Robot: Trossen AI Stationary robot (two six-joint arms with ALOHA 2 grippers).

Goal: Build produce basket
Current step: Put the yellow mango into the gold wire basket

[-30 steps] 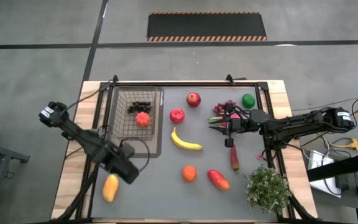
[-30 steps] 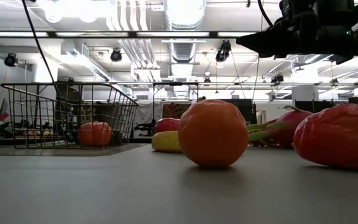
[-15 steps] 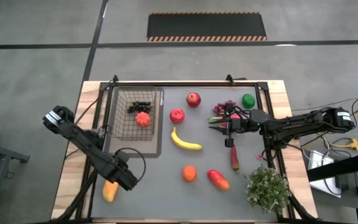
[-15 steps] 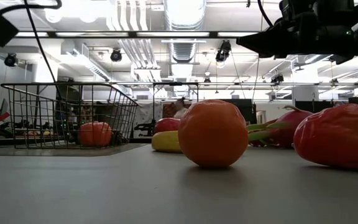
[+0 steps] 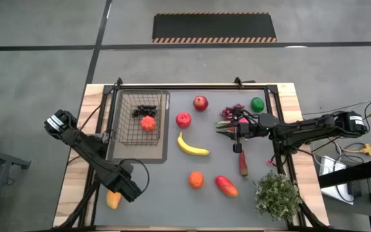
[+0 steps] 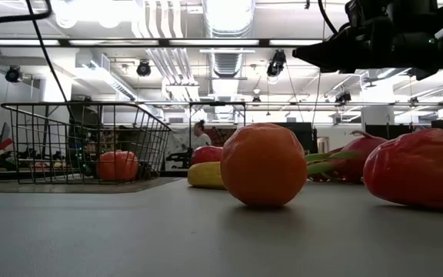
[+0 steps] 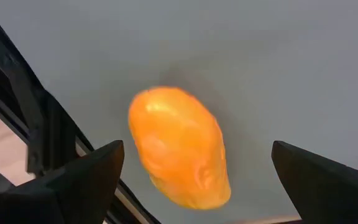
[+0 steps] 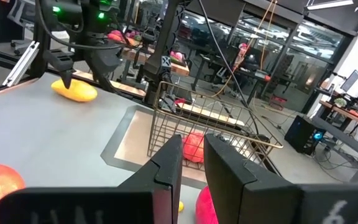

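My left hand (image 7: 194, 180) hangs spread wide over the yellow-orange mango (image 7: 179, 146) at the counter's (image 5: 166, 193) front left corner, well short of the basket (image 5: 137, 119), while my right hand (image 5: 227, 128), pressed together, waits by the dragon fruit (image 5: 240, 119).

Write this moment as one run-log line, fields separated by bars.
left gripper: open above mango | right gripper: shut, empty, near dragon fruit | basket: two items

An orange (image 6: 264, 165) sits mid-tabletop, a red fruit (image 6: 421, 178) at the right edge, a banana (image 6: 205, 175) behind; the basket (image 6: 83, 142) stands left, holding a red fruit.
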